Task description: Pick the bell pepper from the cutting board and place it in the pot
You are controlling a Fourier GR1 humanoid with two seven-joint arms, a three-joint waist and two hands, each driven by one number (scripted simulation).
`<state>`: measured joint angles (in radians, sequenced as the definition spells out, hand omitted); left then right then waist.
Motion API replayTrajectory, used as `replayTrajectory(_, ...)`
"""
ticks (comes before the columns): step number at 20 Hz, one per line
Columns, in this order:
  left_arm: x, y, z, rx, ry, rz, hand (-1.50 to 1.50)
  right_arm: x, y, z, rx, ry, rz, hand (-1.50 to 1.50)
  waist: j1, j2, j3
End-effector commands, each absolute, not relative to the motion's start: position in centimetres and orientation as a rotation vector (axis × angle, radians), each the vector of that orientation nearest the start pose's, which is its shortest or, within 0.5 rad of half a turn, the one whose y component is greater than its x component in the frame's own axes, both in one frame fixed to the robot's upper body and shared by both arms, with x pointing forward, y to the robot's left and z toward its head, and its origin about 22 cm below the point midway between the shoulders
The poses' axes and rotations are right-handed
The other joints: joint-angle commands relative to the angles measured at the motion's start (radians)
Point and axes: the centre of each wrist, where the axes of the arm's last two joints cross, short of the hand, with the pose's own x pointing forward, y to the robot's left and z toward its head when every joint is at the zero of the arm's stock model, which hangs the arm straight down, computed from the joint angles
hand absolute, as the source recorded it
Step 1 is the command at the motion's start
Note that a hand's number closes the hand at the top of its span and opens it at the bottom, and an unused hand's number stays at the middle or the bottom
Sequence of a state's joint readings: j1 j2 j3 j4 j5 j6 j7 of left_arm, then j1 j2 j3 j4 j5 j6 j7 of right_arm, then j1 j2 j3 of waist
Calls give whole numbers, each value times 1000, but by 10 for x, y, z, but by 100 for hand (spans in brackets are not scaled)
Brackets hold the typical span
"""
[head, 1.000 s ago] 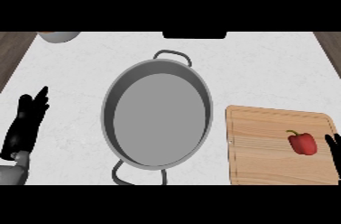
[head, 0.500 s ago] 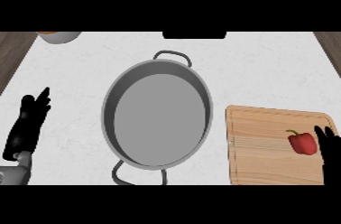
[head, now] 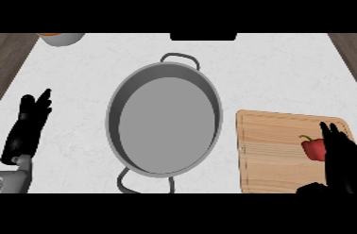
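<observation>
A red bell pepper [head: 313,148] with a green stem lies on the wooden cutting board [head: 275,153] at the right. My right hand [head: 339,157] stands just right of the pepper, fingers straight and pointing up, covering its right side. Its thumb shows near the board's lower edge. A large grey pot [head: 165,120] with two loop handles sits in the middle of the counter, nothing inside it. My left hand [head: 28,127] rests open at the far left edge, fingers up.
A bowl [head: 61,38] with an orange rim shows at the top left corner. A dark object [head: 203,37] sits at the top edge behind the pot. Wooden strips border the white counter on both sides.
My right hand has come in from the right edge and moved left and up until it reaches the pepper's right side. The left hand, pot and pepper have stayed put.
</observation>
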<state>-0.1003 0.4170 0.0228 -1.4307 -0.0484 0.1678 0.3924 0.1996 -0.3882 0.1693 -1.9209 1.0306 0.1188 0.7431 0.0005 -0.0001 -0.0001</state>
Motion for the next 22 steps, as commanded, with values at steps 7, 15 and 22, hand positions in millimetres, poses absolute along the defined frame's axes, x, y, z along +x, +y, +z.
replayTrajectory(7,265,334,33,523,-1153,-110,0,238,-273,43,-1253,-835,773,-150,5,0,0)
replayTrajectory(15,254,329,17,520,-1161,-110,0,215,-284,24,-1229,-723,773,-150,-1,0,0)
replayTrajectory(22,258,330,30,521,-1149,-102,0,227,-297,0,-1208,-718,784,-150,1,0,0)
